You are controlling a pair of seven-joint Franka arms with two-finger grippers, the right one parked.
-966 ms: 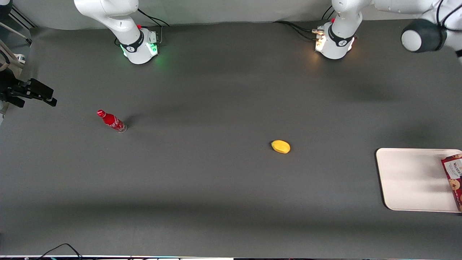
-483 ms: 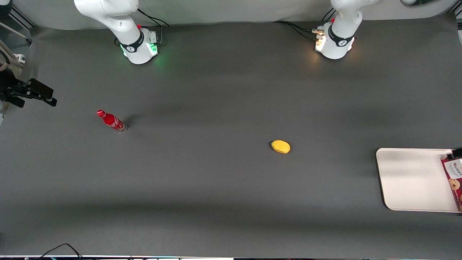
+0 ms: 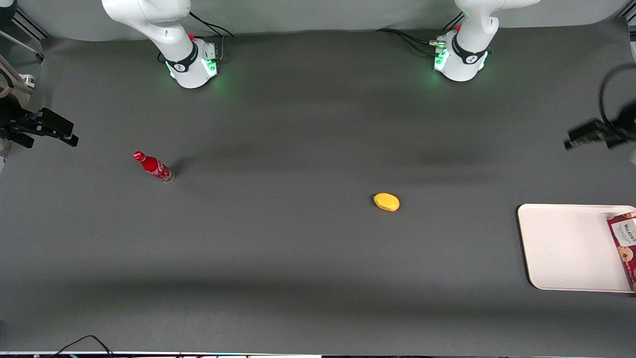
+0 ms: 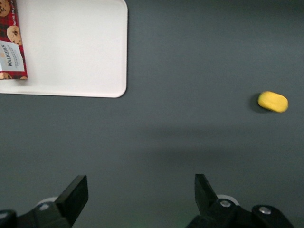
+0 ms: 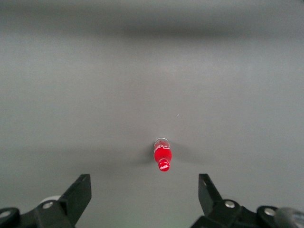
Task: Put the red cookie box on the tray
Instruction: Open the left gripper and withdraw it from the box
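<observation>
Lying flat on the cream-white tray (image 3: 566,248), the red cookie box (image 3: 625,246) sits along the tray's edge toward the working arm's end of the table, its white label patch and cookie pictures facing up. Only part of the carton shows in the front view, which cuts it off at the frame edge; the left wrist view shows the same box (image 4: 11,40) resting inside the tray (image 4: 80,52), against one of its short sides. The gripper (image 4: 141,202) of the left arm hangs high above bare dark table, well apart from the tray and farther from the front camera than it, its two fingers (image 4: 76,194) spread wide with nothing between them. In the front view it appears as a dark shape (image 3: 589,135) near the frame edge. A small yellow object (image 3: 386,202) lies on the table toward the middle, and a small red bottle (image 3: 153,166) stands toward the parked arm's end.
</observation>
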